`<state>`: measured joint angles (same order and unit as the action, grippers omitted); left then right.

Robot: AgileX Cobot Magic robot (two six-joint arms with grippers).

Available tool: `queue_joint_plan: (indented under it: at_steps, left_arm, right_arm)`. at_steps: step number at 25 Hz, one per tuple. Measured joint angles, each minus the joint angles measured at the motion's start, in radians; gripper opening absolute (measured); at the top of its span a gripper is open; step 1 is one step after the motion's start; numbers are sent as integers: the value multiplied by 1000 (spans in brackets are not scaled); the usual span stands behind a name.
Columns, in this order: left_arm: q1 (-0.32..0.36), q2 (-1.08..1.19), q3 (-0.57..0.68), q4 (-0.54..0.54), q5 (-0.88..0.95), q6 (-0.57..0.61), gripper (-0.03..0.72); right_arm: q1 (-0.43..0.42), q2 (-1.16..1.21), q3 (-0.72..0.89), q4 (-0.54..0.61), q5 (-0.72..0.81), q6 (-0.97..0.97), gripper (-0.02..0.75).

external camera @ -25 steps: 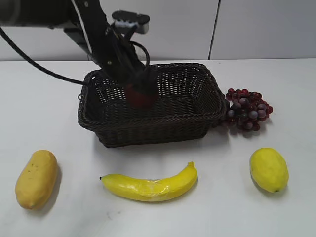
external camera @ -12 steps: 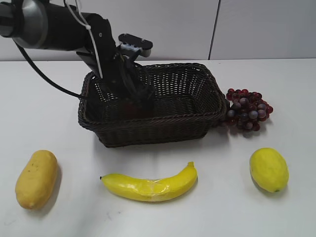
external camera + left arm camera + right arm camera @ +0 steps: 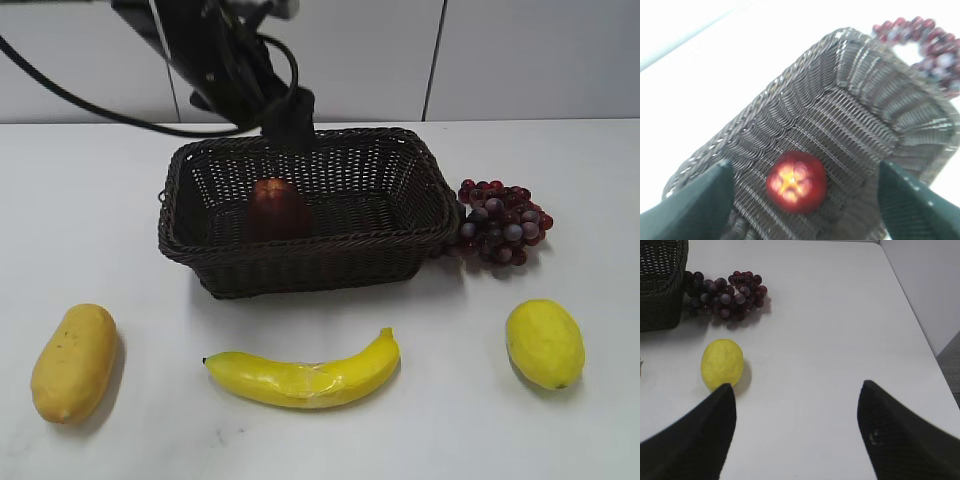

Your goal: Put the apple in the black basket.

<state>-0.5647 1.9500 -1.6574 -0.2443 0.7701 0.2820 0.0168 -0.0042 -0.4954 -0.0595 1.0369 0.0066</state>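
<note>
Saw apple resting in basket, left half, toward bench's far edge. My left gripper above it, jaws spread, empty. Right gripper jaws apart too.

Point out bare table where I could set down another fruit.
Bare white table lies right of the grapes and lemon, and between banana and lemon. Crowded where grapes press against the black basket holding the apple.
</note>
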Motion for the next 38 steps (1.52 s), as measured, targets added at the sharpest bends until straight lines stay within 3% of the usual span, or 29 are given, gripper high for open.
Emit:
queue_joint_plan:
  at_steps: [7, 11, 14, 20, 25, 38]
  left_arm:
    - [15, -182, -91, 2, 197, -35, 676]
    - [73, -290, -92, 53, 297, -72, 663]
    - [151, -363, -92, 94, 393, -92, 653]
    - [373, -506, -63, 107, 441, -137, 643]
    - [492, -698, 138, 106, 446, -144, 634]
    - [501, -1430, 907, 102, 334, -165, 606]
  right_arm:
    - [0, 0, 0, 0, 0, 1, 571]
    - [0, 0, 0, 0, 0, 1, 571]
    - [0, 0, 0, 0, 0, 1, 571]
    - [0, 0, 0, 0, 0, 1, 571]
    - [0, 0, 0, 0, 0, 0, 571]
    - [0, 0, 0, 0, 0, 1, 571]
